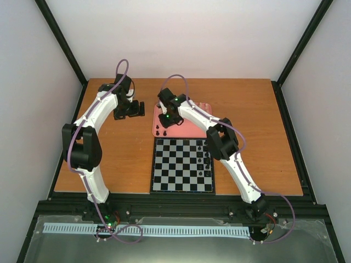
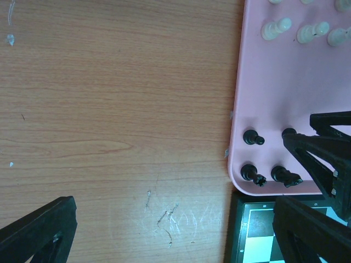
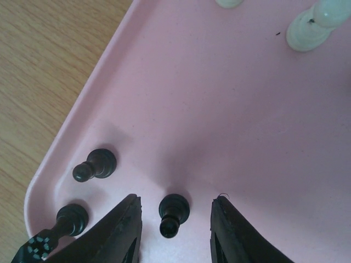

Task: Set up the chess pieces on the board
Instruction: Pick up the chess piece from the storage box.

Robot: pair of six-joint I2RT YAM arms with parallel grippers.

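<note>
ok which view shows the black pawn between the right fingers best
Right wrist: the black pawn stands close up on the pink tray, between the open right fingers, untouched. Left wrist shows only its top, behind a finger. Top external shows mere dark specks there.

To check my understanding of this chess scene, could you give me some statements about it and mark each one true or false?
1. The right gripper is open, its fingers on either side of a black piece in the pink tray. True.
2. The left gripper holds a white piece. False: it is open over the bare table and holds nothing.
3. Some black pieces already stand on the board. True.
4. The white set stands on the board. False: the cream-white pieces in view are in the tray.
</note>
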